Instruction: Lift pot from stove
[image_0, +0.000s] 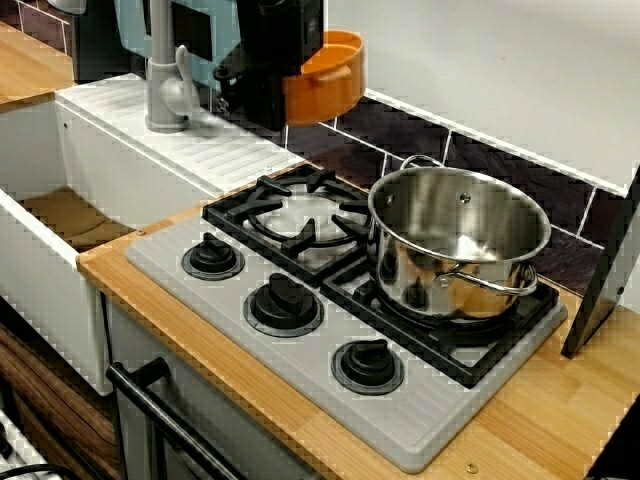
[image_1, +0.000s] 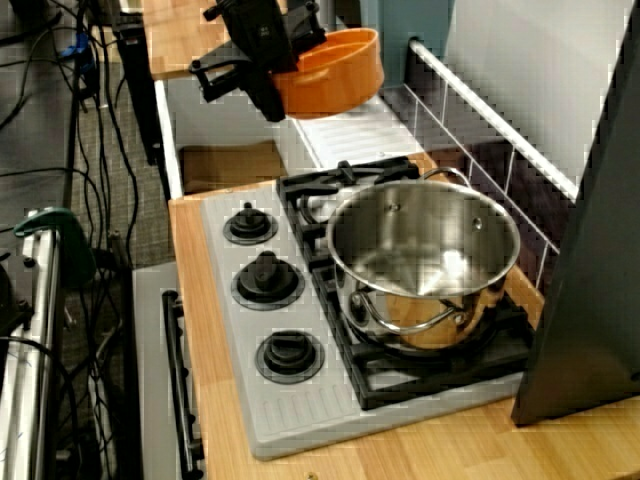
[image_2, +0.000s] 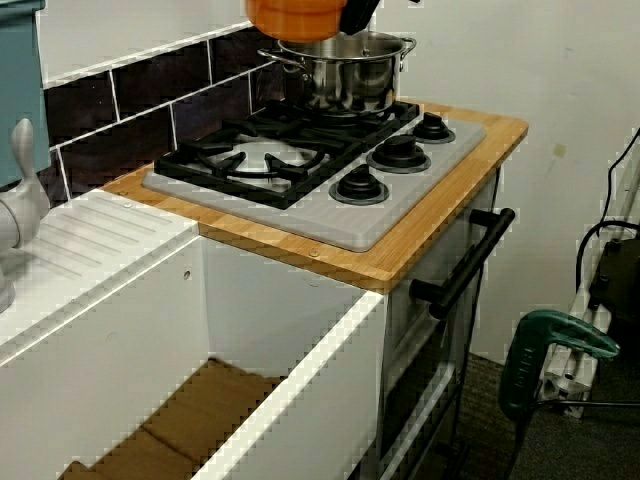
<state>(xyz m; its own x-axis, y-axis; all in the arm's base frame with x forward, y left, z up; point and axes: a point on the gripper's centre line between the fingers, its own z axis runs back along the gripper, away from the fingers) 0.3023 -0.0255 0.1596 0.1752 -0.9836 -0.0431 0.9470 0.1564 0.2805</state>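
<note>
Already we hold the small orange plastic pot (image_1: 335, 72) pinched at its rim in our black gripper (image_1: 268, 62), well above the grey toy stove (image_1: 240, 400) and clear of its grates; the lift looks essentially done.

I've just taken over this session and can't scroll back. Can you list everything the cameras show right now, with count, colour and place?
Pot: one, orange, held tilted in the air above the left burner, clear of the stove.
Steel pot: one, shiny silver, on the stove's right burner grate.
Stove: one, grey top with black grates, set in the wooden counter.
Knobs: three, black, in a row along the stove's front.
Sink: one, white, left of the stove.
Faucet: one, grey, behind the sink.
Oven handle: one, black, below the counter.
Gripper: one, black, shut on the pot's rim.
</note>
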